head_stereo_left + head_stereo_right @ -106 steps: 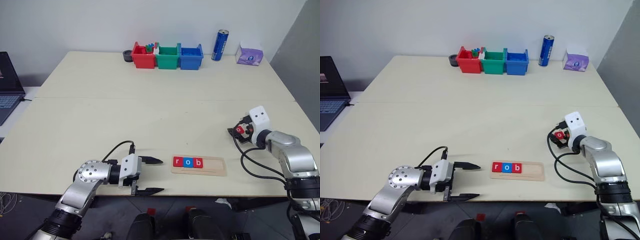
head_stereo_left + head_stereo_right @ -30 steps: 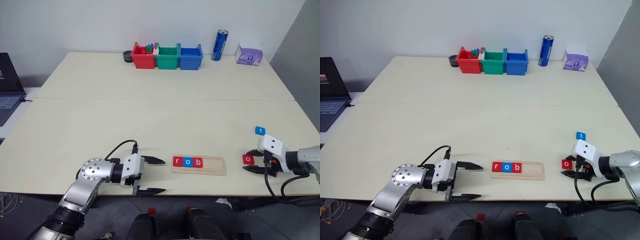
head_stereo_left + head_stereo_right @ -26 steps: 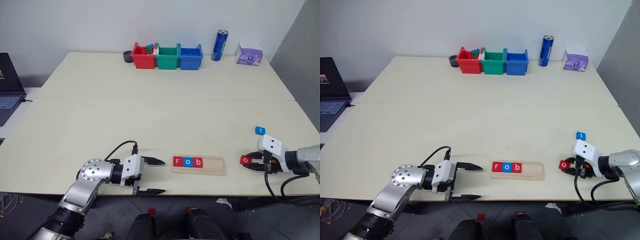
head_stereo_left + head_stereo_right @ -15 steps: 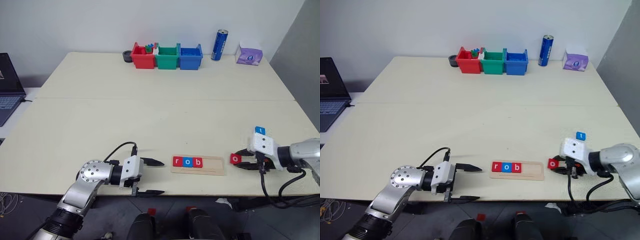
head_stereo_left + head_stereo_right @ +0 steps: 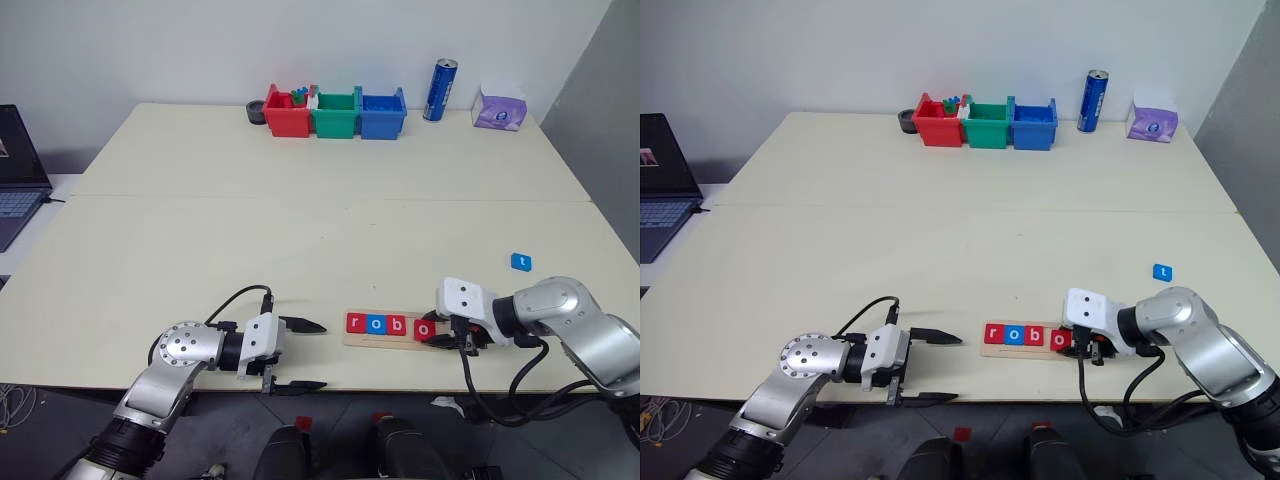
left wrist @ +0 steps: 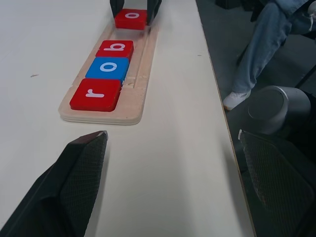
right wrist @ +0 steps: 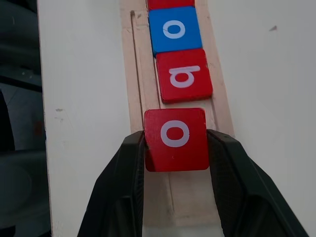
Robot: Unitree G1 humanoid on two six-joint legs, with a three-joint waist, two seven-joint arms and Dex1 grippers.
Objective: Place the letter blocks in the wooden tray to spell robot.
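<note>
The wooden tray (image 5: 398, 330) is lying at lower centre of the tabletop (image 5: 300, 230), with r, o and b blocks (image 5: 376, 323) sitting in its left part. A second o block (image 7: 176, 139) is sitting between the right claw's (image 5: 432, 332) fingers, just right of b. The t block (image 5: 520, 262) is lying well apart, right of centre.
</note>
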